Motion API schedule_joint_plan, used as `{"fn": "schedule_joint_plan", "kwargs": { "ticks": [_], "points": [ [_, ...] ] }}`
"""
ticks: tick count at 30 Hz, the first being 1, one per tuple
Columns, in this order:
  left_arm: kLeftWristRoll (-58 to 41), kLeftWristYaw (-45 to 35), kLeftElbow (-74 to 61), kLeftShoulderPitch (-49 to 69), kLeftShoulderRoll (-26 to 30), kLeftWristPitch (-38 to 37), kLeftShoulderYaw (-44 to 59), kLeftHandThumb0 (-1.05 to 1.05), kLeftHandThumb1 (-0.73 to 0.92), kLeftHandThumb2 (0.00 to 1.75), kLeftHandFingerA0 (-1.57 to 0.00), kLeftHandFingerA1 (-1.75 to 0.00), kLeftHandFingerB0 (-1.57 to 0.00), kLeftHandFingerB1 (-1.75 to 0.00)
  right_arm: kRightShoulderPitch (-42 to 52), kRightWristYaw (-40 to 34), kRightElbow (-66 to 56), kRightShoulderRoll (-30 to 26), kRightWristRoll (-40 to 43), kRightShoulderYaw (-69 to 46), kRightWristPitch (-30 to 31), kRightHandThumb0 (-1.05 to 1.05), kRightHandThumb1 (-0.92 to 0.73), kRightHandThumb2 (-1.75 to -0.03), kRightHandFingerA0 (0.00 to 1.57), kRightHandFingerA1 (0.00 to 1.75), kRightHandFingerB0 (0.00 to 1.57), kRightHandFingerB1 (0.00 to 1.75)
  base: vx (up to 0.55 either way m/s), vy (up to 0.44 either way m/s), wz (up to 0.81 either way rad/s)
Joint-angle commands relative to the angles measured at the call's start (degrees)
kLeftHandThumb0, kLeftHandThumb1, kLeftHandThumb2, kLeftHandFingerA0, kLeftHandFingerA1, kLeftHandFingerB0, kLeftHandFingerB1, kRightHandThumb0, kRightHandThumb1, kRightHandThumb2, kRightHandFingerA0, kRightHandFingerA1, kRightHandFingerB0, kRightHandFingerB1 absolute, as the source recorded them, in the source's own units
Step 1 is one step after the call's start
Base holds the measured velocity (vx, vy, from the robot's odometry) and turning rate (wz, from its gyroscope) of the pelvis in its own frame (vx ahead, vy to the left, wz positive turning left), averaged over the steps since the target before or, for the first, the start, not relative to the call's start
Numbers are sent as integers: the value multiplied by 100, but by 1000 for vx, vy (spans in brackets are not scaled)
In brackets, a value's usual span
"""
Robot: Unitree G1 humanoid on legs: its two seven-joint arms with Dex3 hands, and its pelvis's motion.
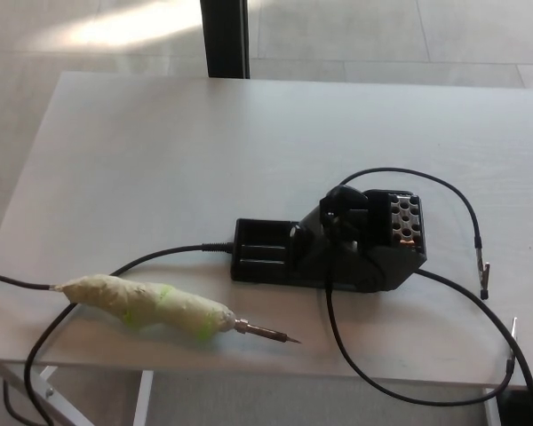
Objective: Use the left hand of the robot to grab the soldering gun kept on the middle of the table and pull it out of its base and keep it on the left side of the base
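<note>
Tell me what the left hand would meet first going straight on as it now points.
Cannot tell: the left hand is not in view. Nearest the left edge of the table lie the soldering gun and its cable, clear of the base.

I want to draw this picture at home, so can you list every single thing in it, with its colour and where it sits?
Soldering gun: one, pale wrap with green patches, metal tip, lying near the table's front left edge.
Base: one, black, middle of the table, right of the gun.
Cables: black, several, looping round the base and off the front edge.
Clips: two, small, metal, near the right edge.
Table: one, light wood.
Dark post: one, behind the table.
Robot's hands: none in view.
</note>
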Motion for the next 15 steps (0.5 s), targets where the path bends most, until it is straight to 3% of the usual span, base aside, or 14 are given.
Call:
{"fn": "schedule_joint_plan", "kwargs": {
  "ticks": [1,2,3,5,6,7,8,9,10,11,12,13,15],
  "points": [
    [319,466,2715,-49,115,705,-739,-61,69,60,-65,-57,-53,-48,182,213,40,-3,146,-88,-96,-105,-35,-107,128,100,53,141,0,0,0],
    [727,35,2768,61,241,647,-1300,-67,69,60,-50,-52,-44,-46,173,204,38,12,150,-90,-105,-105,-34,-109,128,101,57,139,0,0,0],
    [702,45,2808,28,262,633,-1331,-67,69,60,-50,-52,-44,-46,167,237,21,19,203,-135,-95,-105,-27,-117,127,104,64,131,0,0,0],
    [648,61,2894,-27,320,602,-1404,-67,69,60,-50,-52,-44,-46,163,235,21,38,217,-147,-95,-105,-27,-117,127,104,64,131,0,0,0],
    [713,-228,2521,62,427,642,-1639,-70,66,60,-67,-67,-65,-54,183,249,20,47,242,-172,-88,-105,-34,-108,125,103,55,140,0,0,0],
    [527,-206,2640,-18,432,554,-1551,-68,71,61,-39,-69,-42,-60,202,252,16,52,235,-168,-98,-105,-34,-108,124,103,54,140,0,0,0],
    [385,-100,2747,-65,435,456,-1497,-67,73,62,-62,-68,-57,-57,210,250,11,55,229,-168,-98,-105,-34,-108,125,103,54,141,0,0,0],
    [262,72,2878,-125,441,352,-1437,-66,72,62,-59,-70,-55,-60,213,240,11,49,197,-145,-103,-105,-36,-107,125,102,51,141,0,0,0],
    [176,191,3071,-221,456,282,-1425,-66,72,61,-57,-70,-57,-61,216,229,14,39,159,-117,-127,-105,-31,-122,127,105,59,126,0,0,0],
    [174,257,3190,-265,470,207,-1473,-66,72,61,-57,-70,-57,-61,216,219,10,40,170,-130,-138,-105,-31,-122,127,105,59,126,0,0,0],
    [14,271,3205,-282,445,286,-1397,-64,69,61,-62,-69,-59,-61,188,199,79,48,164,-141,-137,-105,-35,-106,127,100,53,141,0,0,0],
    [-1,253,3206,-242,455,251,-1457,-63,68,60,-66,-67,-61,-59,168,204,85,50,184,-162,-83,-105,-36,-105,127,101,53,141,0,0,0],
    [101,249,3148,-215,470,280,-1688,-63,70,61,-60,-72,-56,-61,158,216,34,42,167,-144,-77,-105,-38,-102,128,100,49,142,0,0,0]
  ]
}}
